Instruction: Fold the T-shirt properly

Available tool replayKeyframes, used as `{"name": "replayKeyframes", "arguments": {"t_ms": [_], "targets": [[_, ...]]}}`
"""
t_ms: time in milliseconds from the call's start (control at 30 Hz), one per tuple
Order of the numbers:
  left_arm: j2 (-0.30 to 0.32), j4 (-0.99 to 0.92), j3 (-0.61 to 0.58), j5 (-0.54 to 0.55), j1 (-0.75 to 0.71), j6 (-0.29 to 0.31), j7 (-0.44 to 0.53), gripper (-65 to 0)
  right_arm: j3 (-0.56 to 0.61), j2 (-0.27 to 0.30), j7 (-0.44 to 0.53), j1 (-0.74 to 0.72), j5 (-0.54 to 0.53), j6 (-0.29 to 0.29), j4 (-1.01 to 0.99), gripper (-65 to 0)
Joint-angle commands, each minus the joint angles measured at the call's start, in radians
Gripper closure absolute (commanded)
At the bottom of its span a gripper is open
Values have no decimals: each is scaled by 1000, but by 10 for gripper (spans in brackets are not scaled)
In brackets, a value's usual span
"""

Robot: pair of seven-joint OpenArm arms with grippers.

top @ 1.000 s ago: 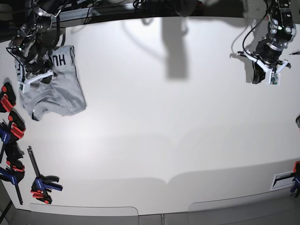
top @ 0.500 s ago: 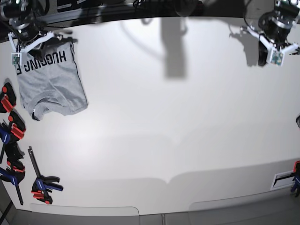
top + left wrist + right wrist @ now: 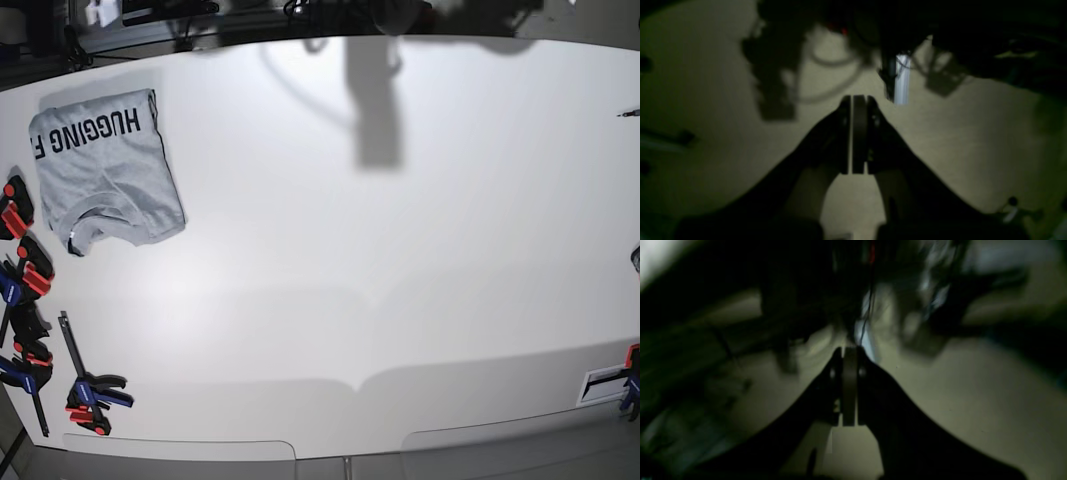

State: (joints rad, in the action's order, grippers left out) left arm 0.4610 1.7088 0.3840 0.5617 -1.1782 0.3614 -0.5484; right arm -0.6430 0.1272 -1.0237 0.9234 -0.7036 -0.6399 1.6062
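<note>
Over at your nine o'clock edge, the clamps [image 3: 25, 300] lined the table's [image 3: 400, 260] left side, red and blue handles, one more [image 3: 95, 392] down at about seven o'clock. Just above them, at ten o'clock, the shirt [image 3: 105, 170] lay folded into a compact bundle on the table, black lettering facing up along its far edge, collar toward you. Only parts of the arms showed along the top edge of the base view. In the right wrist view, your right gripper [image 3: 849, 386] was closed, pads pressed flat together with nothing between them, above bare table; the background was blurred. In the left wrist view, your left gripper [image 3: 855, 133] was likewise closed and empty, with only cable shadows ahead at twelve o'clock.
</note>
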Motion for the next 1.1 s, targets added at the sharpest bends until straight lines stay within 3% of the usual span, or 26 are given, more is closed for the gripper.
{"name": "replayKeyframes", "arguments": {"t_ms": [0, 100, 233, 367, 567, 833, 933, 1067], "targets": [[3, -59, -22, 8, -4, 19, 49, 0, 32, 24, 35, 13, -10, -7, -61, 0], [2, -280, -121, 8, 74, 37, 200, 0, 184, 80, 181, -22, 36, -17, -322, 0], [-8, -552, -258, 4, 235, 36, 415, 0, 388, 129, 440, -162, 233, -11, -638, 0], [-65, -775, -338, -61, 417, 35, 468, 0, 544, 131, 628, -360, 367, 85, -887, 0], [-145, -977, -362, -90, 593, 35, 468, 0, 685, 69, 656, -583, 417, 250, -1070, 0], [-169, -1003, -362, -92, 653, 34, 478, 0, 708, -20, 758, -643, 422, 422, -1100, 0], [-173, -1002, -362, -183, 674, 8, 530, 0, 708, -46, 801, -642, 495, 484, -1110, 0], [-182, -1003, -362, -285, 701, -72, 546, 0, 708, -63, 826, -644, 521, 502, -1114, 0]]}}
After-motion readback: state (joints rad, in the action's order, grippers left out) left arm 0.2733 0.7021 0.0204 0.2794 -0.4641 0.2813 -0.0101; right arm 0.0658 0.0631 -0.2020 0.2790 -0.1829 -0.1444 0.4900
